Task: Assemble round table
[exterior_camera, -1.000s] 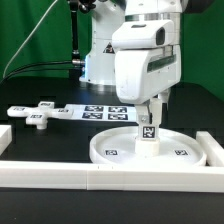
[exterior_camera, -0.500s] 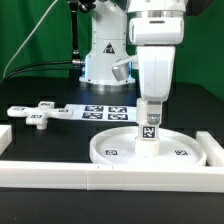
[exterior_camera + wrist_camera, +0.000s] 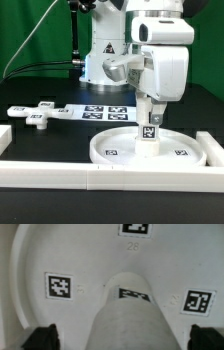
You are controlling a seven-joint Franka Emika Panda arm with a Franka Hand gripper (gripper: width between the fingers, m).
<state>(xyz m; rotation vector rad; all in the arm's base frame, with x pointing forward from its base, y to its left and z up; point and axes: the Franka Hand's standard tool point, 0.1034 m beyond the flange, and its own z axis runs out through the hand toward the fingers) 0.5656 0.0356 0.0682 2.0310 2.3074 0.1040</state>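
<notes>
Nearest, the round disc (image 3: 115, 150) lies flat on the desk (image 3: 30, 140) just behind the near rail (image 3: 50, 172), the short leg (image 3: 149, 133) upright at its centre, our hand (image 3: 151, 118) released with fingers (image 3: 40, 338) wide on either side of it. We judge these plastic parts light, stiff and slick, so the leg wants a pinch across its middle; farther back, toward the exterior view's left, the cross-shaped foot (image 3: 37, 113) lies well apart.

This is a robotics lab. A green curtain (image 3: 30, 40) backs a black worktop (image 3: 45, 140) fenced by white rails (image 3: 60, 177). A marker board (image 3: 103, 112) lies there.
</notes>
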